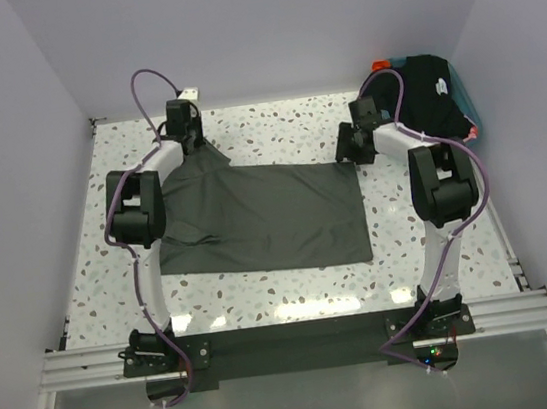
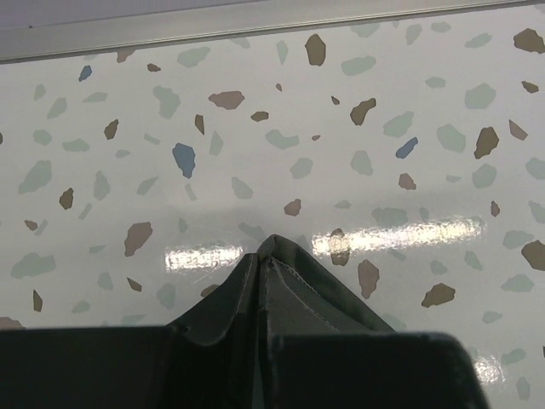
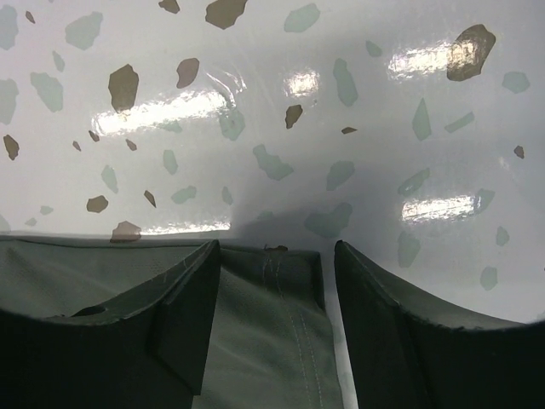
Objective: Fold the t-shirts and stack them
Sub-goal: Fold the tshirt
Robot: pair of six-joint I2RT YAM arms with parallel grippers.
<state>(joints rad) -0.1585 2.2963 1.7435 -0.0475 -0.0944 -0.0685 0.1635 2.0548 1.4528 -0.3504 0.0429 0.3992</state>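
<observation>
A dark olive-grey t-shirt (image 1: 265, 216) lies spread in the middle of the table. My left gripper (image 1: 187, 135) is shut on its far left corner, and the pinched cloth (image 2: 281, 290) peaks up between the fingers in the left wrist view. My right gripper (image 1: 354, 143) is open over the shirt's far right corner; the hemmed corner (image 3: 272, 315) lies between its spread fingers (image 3: 183, 324). More dark shirts, one black with a small white mark (image 1: 434, 103), are piled in the teal tub at the back right.
The teal plastic tub (image 1: 469, 108) stands at the far right corner by the wall. The terrazzo table (image 1: 243, 128) has a raised rail along its back edge (image 2: 255, 21). Both arms reach over the table's far half.
</observation>
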